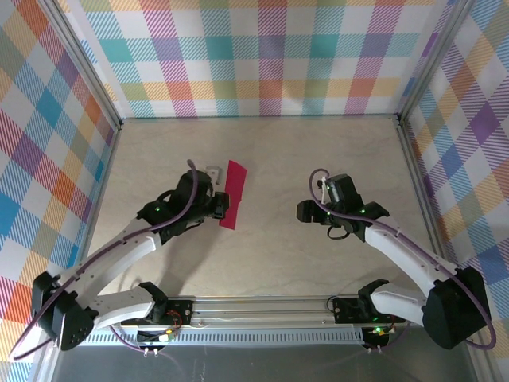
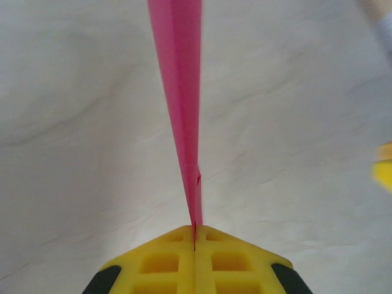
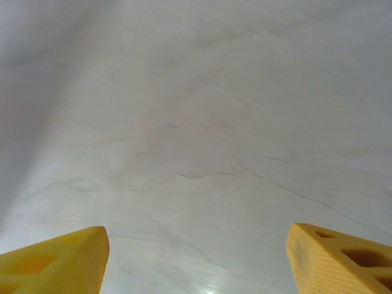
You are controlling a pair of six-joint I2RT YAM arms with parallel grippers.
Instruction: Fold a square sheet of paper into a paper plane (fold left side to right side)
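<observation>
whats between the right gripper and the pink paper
Bare table in the top view, from the right gripper across to the pink paper.

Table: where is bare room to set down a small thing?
Free: the wide far strip of table along the back wall; the gap between the pink paper and the open right claw; the near middle in front of the rail. Crowded: around the left claw, shut on the pink paper.
</observation>
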